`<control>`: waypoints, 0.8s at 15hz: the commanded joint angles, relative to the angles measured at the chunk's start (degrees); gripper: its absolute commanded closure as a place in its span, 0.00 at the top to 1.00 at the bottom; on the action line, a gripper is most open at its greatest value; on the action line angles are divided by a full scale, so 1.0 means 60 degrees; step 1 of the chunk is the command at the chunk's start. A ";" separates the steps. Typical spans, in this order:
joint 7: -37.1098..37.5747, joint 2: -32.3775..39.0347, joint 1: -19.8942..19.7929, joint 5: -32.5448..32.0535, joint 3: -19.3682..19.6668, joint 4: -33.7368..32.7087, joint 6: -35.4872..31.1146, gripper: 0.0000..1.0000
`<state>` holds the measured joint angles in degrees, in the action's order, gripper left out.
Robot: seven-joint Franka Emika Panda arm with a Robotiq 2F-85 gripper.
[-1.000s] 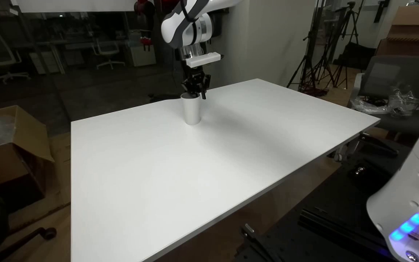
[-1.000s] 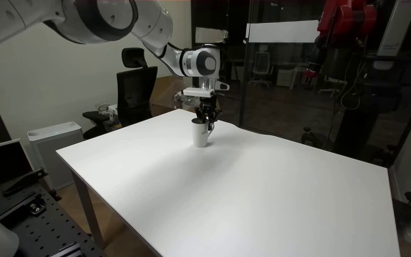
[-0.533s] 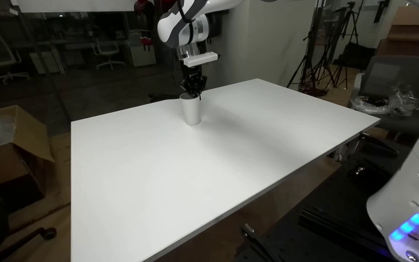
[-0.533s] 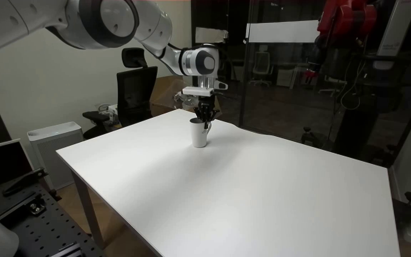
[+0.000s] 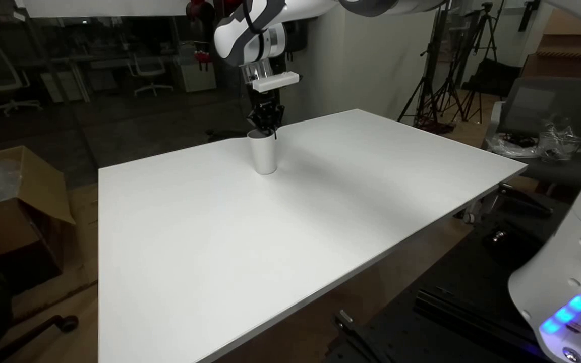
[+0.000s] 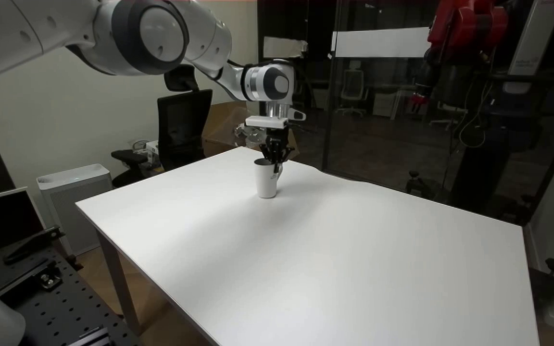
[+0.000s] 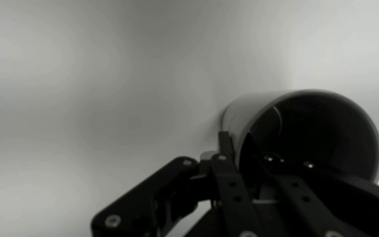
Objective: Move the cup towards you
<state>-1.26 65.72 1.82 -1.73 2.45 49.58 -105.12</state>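
Note:
The cup (image 5: 264,157) is a white mug standing near the far edge of the white table in both exterior views. A handle and a small dark mark show on the cup (image 6: 265,183) in an exterior view. My gripper (image 5: 270,132) is at the cup's rim, pointing down, and also shows in an exterior view (image 6: 273,166). In the wrist view the cup (image 7: 242,110) lies right of centre with its dark opening facing the camera. My gripper (image 7: 237,144) is shut on the cup's wall, one finger outside, one inside. The cup's base is at the tabletop; I cannot tell whether it touches.
The white table (image 5: 210,262) has its far edge just behind the cup. A cardboard box (image 5: 43,186) stands on the floor beside the table. A black office chair (image 6: 183,125) is beyond the table. The robot's base (image 5: 573,282) stands beside the table's near edge.
The gripper's fingers have closed on the cup's wall. The gripper and cup have shifted slightly left in both exterior views.

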 commanded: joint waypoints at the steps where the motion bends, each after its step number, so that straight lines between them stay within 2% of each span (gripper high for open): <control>1: -0.0009 0.0026 0.0000 0.0000 -0.0003 -0.0049 0.0035 0.11; 5: -0.0022 0.0051 -0.0001 0.0000 -0.0010 -0.0097 0.0068 0.11; 6: -0.0023 0.0052 -0.0001 0.0000 -0.0011 -0.0099 0.0068 0.03; 9: -0.0044 -0.0469 -0.0013 0.0111 -0.0093 0.0796 -0.0321 0.03; 12: 0.0069 -0.1314 0.0020 0.0185 -0.0069 0.2303 -0.0894 0.03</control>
<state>-1.68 64.26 1.78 -1.25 2.38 52.43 -107.07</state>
